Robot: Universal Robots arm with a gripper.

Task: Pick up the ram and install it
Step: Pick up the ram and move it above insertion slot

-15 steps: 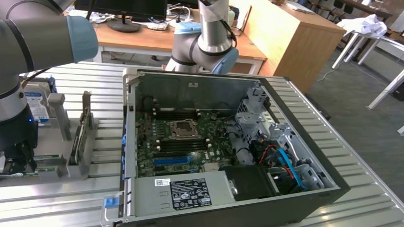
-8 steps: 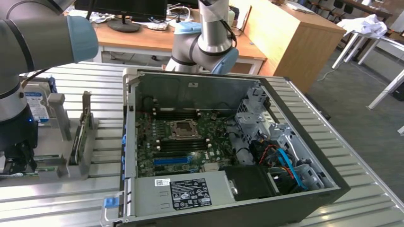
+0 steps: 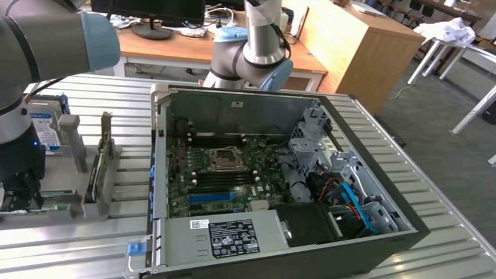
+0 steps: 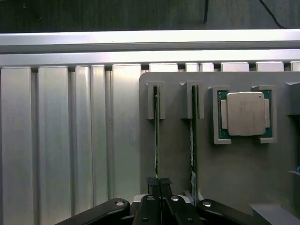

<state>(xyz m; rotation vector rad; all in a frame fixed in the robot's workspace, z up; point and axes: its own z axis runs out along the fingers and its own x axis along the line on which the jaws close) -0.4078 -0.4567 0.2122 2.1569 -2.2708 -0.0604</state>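
Two thin green sticks stand on edge in a grey holder [image 4: 234,164] on the ribbed metal table. The ram [image 4: 157,136] is the one that runs straight down between my fingertips. My gripper [image 4: 159,183] is shut on the ram's near end, its black fingers [image 4: 151,187] pressed together around the thin edge. The second stick [image 4: 193,136] stands parallel, one slot over. In the exterior view my gripper [image 3: 20,200] hangs low at the far left over the holder [image 3: 74,200], beside the open computer case [image 3: 271,174].
A processor [image 4: 245,113] sits in a square pocket of the holder beside the sticks. A blue-labelled hard drive [image 3: 44,128] stands behind. Inside the case the motherboard [image 3: 225,171] shows black slots, a socket and a blue slot [image 3: 209,197]. Wooden desks stand beyond the table.
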